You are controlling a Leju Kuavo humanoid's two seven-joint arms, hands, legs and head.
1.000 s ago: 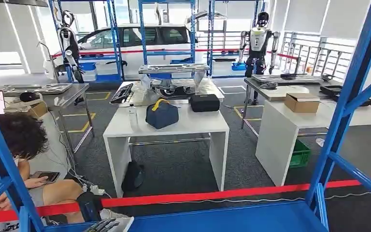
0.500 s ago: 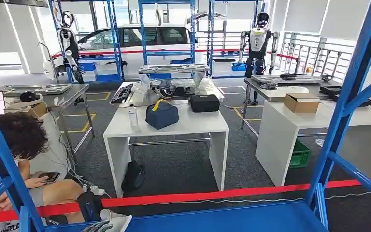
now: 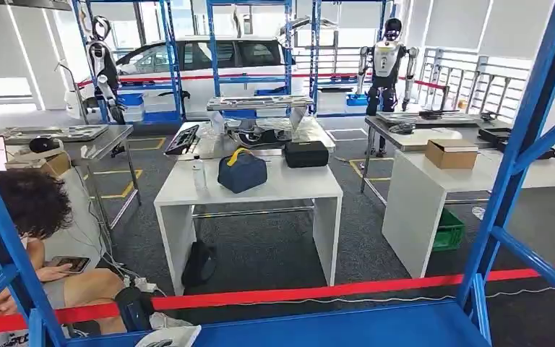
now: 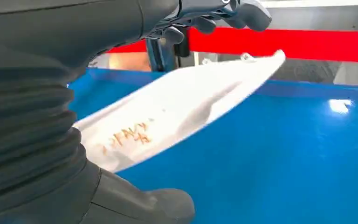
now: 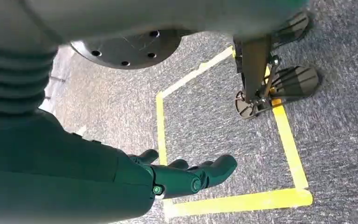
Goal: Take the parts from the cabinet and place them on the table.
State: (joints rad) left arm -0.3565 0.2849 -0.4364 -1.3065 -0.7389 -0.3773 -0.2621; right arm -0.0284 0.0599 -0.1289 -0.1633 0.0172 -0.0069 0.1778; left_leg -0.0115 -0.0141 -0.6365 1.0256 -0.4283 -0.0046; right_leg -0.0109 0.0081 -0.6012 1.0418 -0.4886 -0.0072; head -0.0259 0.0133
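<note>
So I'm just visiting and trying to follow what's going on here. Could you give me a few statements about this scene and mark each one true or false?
1. The left robot hand has its fingers at a white part over the blue shelf. True.
2. The right robot hand carries a white part. False: it holds nothing and hangs open above grey carpet marked with yellow tape.
3. A dark blue bag with a yellow handle sits on the white table. True.
4. The cardboard box stands on the floor. False: it rests on another table to the right.
5. A red barrier tape runs between the shelf and the white table. True.
</note>
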